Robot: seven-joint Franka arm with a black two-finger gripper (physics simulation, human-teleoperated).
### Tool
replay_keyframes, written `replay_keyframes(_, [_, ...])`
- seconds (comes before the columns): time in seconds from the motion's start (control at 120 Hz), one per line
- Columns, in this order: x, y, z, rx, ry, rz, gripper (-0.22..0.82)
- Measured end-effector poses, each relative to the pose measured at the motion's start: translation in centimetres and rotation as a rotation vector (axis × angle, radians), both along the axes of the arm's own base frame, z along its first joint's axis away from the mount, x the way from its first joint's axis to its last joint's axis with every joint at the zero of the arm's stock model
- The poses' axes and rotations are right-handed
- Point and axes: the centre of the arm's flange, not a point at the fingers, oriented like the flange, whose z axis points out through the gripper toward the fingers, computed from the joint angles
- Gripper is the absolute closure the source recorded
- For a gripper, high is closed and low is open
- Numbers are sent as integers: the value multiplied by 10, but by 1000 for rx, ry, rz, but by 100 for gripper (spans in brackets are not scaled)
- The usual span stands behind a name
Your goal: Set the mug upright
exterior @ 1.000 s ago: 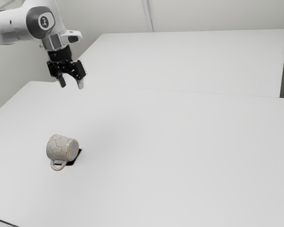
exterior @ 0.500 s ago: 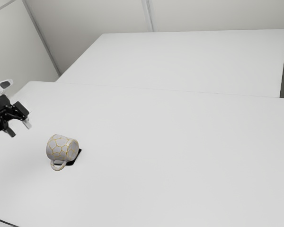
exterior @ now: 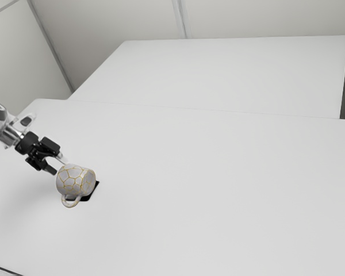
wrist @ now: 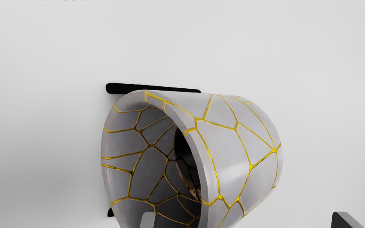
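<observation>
Both views look down on the mug, wrist nearer.

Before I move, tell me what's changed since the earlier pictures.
The hand swung down toward the exterior view's left edge, then back to the right, and is now close to the mug. Its fingers are open; nothing was taken hold of or let go. The mug, lying on its side, and the black pad stayed put.

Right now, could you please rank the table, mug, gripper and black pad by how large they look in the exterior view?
1. Table
2. Mug and gripper: too alike to rank
3. Black pad, judging by the part that the mug leaves visible
</observation>
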Motion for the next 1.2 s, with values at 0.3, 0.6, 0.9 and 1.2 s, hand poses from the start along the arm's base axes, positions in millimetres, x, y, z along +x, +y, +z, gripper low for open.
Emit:
replay_keyframes(0.3, [-13,7,-31,-105,-69,-18,0])
replay_keyframes(0.6, [-22,2,-41,-240,-135,-46,0])
replay_keyframes(0.9, [-26,-1,-49,-318,-180,-69,0])
replay_keyframes(1.2, [-23,-5,-55,-355,-224,-78,0])
